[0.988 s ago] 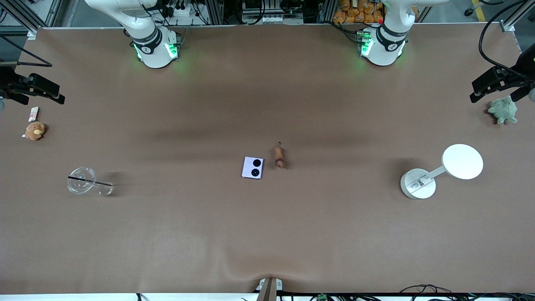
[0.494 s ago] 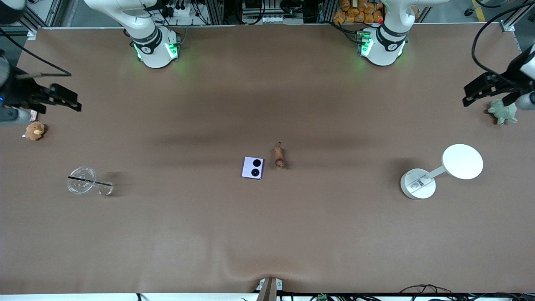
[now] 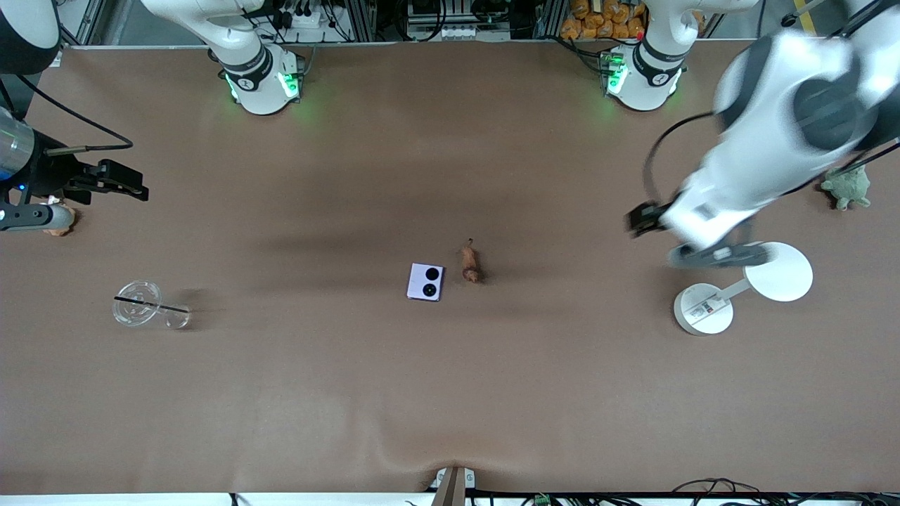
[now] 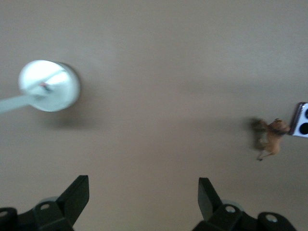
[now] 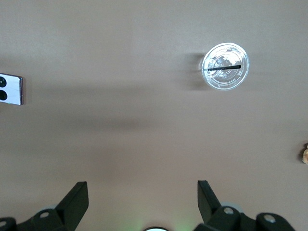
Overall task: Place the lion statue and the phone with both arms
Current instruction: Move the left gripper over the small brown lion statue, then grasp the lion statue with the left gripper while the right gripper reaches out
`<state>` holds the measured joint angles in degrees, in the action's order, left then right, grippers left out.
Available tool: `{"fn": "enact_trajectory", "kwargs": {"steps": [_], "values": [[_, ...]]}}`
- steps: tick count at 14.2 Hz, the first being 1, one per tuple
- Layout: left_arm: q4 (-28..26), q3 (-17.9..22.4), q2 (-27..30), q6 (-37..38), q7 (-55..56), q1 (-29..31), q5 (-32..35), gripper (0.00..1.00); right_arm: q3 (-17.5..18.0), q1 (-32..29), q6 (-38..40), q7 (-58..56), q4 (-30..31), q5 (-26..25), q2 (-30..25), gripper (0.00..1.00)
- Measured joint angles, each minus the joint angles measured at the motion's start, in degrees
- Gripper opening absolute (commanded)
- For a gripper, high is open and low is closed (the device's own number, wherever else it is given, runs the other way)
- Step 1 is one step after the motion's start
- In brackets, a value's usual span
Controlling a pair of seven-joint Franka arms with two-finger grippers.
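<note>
The lion statue (image 3: 470, 263), small and brown-orange, lies at the table's middle. The pale-lavender phone (image 3: 425, 282) with two black circles lies close beside it, toward the right arm's end. My left gripper (image 3: 638, 221) is open and empty in the air, over the table between the lion and the lamp. The left wrist view (image 4: 142, 195) shows the lion (image 4: 272, 139) and the phone's edge (image 4: 302, 120) well off from the gripper. My right gripper (image 3: 130, 186) is open and empty over the right arm's end of the table. The right wrist view (image 5: 142, 197) shows the phone (image 5: 10, 89) at its edge.
A white desk lamp (image 3: 703, 309) stands under the left arm, toward its end of the table. A green plush toy (image 3: 847, 186) sits near that end. A clear cup with a black straw (image 3: 144, 306) lies near the right arm's end. A tan plush toy (image 3: 55, 226) is partly hidden under the right arm.
The left arm has swung fast from its end of the table toward the middle and is now beside the lamp. The right gripper has moved a little toward the middle. Lion and phone have not moved.
</note>
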<state>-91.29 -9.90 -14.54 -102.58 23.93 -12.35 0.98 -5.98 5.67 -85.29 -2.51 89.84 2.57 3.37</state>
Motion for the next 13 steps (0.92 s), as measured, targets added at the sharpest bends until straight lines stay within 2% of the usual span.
{"fn": "enact_trajectory", "kwargs": {"steps": [3, 7, 12, 13], "values": [[0.68, -0.17, -6.76, -6.03, 10.3, -6.27, 0.01, 1.0, -0.1, -0.19, -0.1, 0.0, 0.06, 0.01, 0.37, 1.0], [5.91, -0.07, -16.97, -13.58, 24.01, -13.48, 0.02, 1.0, -0.14, -0.22, -0.67, 0.0, 0.15, 0.06, 1.36, 1.0], [9.52, 2.84, -27.22, -24.08, 32.3, -21.79, 0.21, 1.0, -0.07, -0.03, -2.2, 0.01, 0.28, 0.39, 3.35, 1.0], [9.76, 3.72, -28.32, -25.07, 33.02, -23.22, 0.22, 0.96, -0.05, 0.03, -2.48, 0.3, 0.42, 0.73, 3.67, 1.0]]}}
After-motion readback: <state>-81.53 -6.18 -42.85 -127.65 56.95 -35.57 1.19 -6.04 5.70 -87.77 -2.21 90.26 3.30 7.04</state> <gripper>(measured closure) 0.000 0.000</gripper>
